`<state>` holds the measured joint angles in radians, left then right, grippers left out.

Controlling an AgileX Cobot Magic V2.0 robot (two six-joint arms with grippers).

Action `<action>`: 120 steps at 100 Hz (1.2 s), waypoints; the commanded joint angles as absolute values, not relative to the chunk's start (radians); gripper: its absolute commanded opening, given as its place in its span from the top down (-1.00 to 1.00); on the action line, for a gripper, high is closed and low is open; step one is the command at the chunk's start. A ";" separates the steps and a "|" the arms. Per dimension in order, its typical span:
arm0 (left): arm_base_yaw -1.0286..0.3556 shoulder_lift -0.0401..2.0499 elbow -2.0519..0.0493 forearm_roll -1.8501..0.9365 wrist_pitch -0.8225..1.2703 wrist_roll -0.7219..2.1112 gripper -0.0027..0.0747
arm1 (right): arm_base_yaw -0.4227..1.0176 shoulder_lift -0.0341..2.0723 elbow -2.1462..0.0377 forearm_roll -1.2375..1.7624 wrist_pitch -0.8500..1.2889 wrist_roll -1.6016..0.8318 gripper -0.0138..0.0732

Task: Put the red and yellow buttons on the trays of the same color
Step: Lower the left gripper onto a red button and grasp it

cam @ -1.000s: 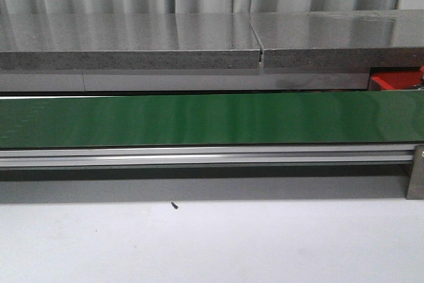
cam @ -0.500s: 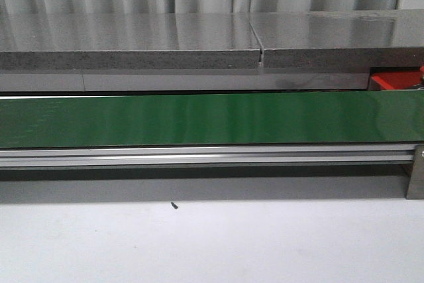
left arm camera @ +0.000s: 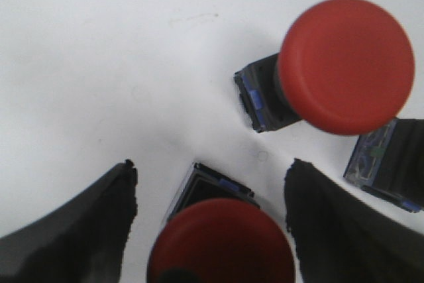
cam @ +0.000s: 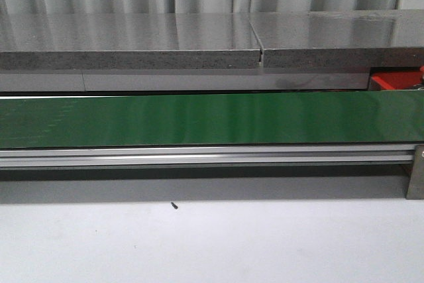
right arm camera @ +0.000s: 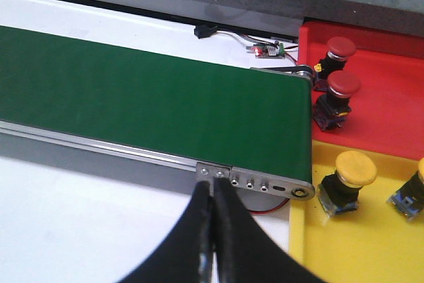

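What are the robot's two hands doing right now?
Left end effector: open, its fingers on either side of a red button, not gripping it.
Right end effector: shut, holding nothing.

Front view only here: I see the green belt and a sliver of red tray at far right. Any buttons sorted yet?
Observer: Yes. The right wrist view shows two red buttons in the red tray.
Operator: Is there a yellow tray?
Observer: Yes, next to the red one: a yellow tray holding two yellow buttons.
Operator: And the left gripper?
Observer: The left gripper is open, with a loose red button between its fingers.
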<state>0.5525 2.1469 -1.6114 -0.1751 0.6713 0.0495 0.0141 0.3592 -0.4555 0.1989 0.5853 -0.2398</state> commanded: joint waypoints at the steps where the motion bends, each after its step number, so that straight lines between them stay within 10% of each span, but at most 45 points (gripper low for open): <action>1: 0.555 2.094 -1.644 -0.191 0.630 0.041 0.05 | 0.018 0.366 -0.480 0.210 0.515 -0.248 0.95; 18: 0.555 2.091 -1.644 -0.199 0.634 0.041 0.34 | 0.018 0.366 -0.480 0.210 0.515 -0.248 0.95; 120: 0.372 1.644 -1.327 -0.229 0.643 0.069 0.36 | 0.018 0.366 -0.480 0.210 0.515 -0.248 0.95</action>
<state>0.3882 1.6967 -1.3263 -0.2139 0.7003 0.0674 0.0141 0.3592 -0.4555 0.1989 0.5853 -0.2398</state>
